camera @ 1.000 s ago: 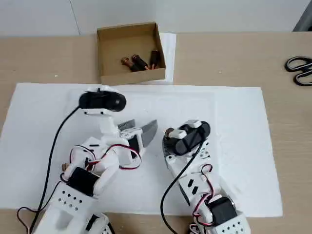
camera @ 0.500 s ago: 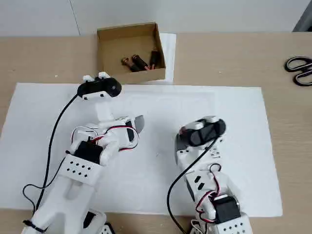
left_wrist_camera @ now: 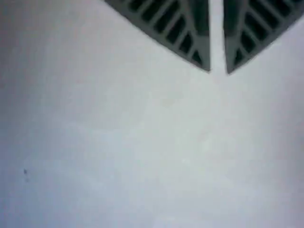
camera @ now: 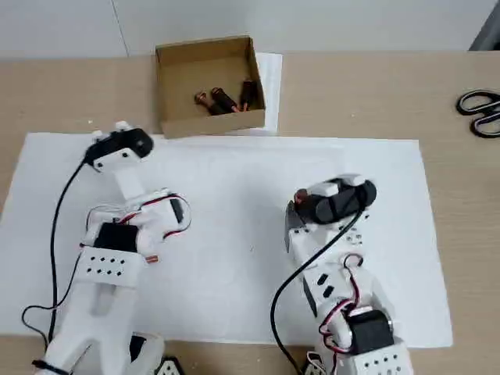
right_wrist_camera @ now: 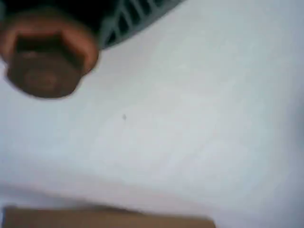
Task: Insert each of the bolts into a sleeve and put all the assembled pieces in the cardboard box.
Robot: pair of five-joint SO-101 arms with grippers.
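The bench (camera: pixel 437 78) is covered for the most part by a white sheet (camera: pixel 234 258), over which both arms stand. The cardboard box (camera: pixel 168 86) lies at the far edge of the sheet, and three assembled pieces (camera: pixel 223 100) can be made out inside it. The left gripper (left_wrist_camera: pixel 217 71) is held over bare sheet, its fingers drawn almost together with a narrow slit between them and nothing held. The right gripper (camera: pixel 294 219) is closed on a copper-headed piece (right_wrist_camera: pixel 45 61), raised above the sheet and well apart from the box. It is judged to be a bolt already seated in its dark sleeve. The delivery step is therefore taken to be in hand. For the next move the piece must be carried over the box's near wall and released only once it is inside the rim.
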